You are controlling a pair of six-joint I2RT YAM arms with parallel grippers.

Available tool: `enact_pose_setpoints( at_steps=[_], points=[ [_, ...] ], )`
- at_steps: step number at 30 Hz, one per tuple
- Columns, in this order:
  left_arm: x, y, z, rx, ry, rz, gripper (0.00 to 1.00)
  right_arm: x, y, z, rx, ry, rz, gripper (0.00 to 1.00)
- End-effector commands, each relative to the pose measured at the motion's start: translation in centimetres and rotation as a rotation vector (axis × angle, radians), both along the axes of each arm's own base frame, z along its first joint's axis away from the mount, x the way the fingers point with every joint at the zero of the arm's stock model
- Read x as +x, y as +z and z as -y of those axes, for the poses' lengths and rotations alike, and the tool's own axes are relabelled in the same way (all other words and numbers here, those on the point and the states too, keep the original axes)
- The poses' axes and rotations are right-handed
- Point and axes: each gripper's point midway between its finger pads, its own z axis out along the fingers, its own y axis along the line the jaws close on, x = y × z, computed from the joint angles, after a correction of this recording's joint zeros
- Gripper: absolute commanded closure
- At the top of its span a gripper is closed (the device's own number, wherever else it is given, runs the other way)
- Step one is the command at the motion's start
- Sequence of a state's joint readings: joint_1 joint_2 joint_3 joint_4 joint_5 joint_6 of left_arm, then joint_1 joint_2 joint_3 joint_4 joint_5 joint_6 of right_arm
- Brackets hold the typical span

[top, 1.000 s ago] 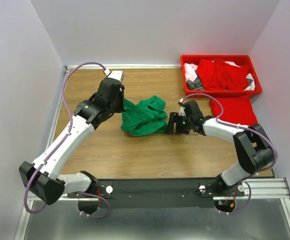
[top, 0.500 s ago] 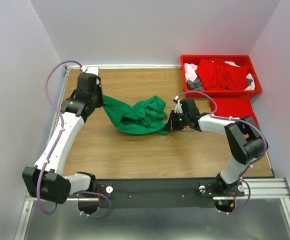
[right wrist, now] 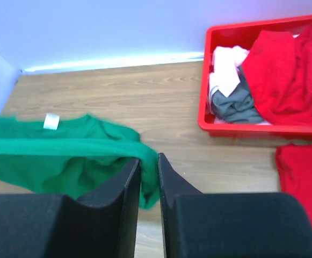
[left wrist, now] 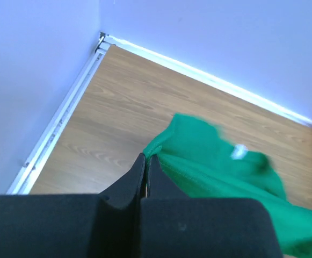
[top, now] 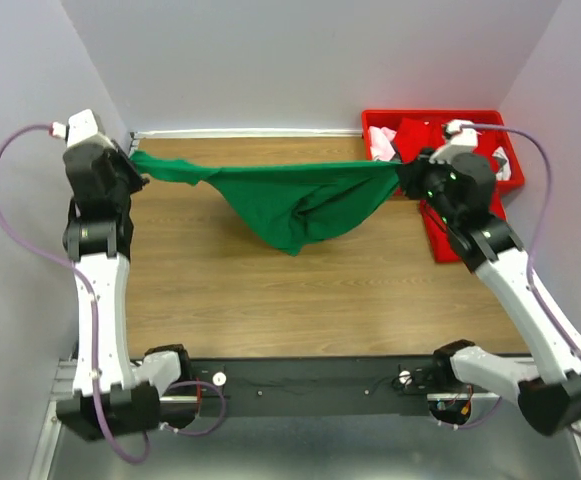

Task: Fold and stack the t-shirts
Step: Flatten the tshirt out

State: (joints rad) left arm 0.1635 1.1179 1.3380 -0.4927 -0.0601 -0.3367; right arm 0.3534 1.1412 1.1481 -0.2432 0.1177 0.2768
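- Top view: the green shirt (top: pixel 300 205) hangs stretched above the table (top: pixel 250 300). It runs from the left gripper (top: pixel 135 172) at the far left corner to the right gripper (top: pixel 407 178) beside the bin (top: pixel 430 113). Its middle sags toward the wood; whether it touches I cannot tell. Both arms are raised. A red shirt (top: pixel 435 240) lies flat on the table just in front of the bin, partly hidden by the right arm.
- Left wrist view: the left gripper (left wrist: pixel 146 157) is pinched tight on an edge of the green shirt (left wrist: pixel 209 156), with its fingers (left wrist: pixel 128 184) pressed together. The cloth trails off to the right, and a white label (left wrist: pixel 239 152) shows on it. The far left corner of the table (left wrist: pixel 118 107) lies below.
- Right wrist view: the right gripper (right wrist: pixel 149 159) stands narrow, with a fold of the green shirt (right wrist: pixel 64 156) caught between its fingers (right wrist: pixel 124 188). The cloth runs off to the left with the label (right wrist: pixel 50 121) facing up. The bin (right wrist: pixel 205 80) holds red shirts (right wrist: pixel 290 70), a white-pink garment (right wrist: pixel 223 64) and a grey garment (right wrist: pixel 232 105). The red shirt (right wrist: pixel 300 172) lies on the table just in front of the bin.
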Motion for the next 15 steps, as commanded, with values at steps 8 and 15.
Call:
enact_pose_setpoints(
  at_steps=[8,15],
  points=[
    [-7.7,-5.9,4.2,-0.118,-0.092,0.129,1.00,-12.7,-11.1,0.0,0.107,0.142,-0.374,0.27],
    [-8.0,-8.6,5.0,-0.107,-0.131,0.106,1.00,-14.3,-14.2,-4.6,0.211,0.372,-0.587,0.25]
  ],
)
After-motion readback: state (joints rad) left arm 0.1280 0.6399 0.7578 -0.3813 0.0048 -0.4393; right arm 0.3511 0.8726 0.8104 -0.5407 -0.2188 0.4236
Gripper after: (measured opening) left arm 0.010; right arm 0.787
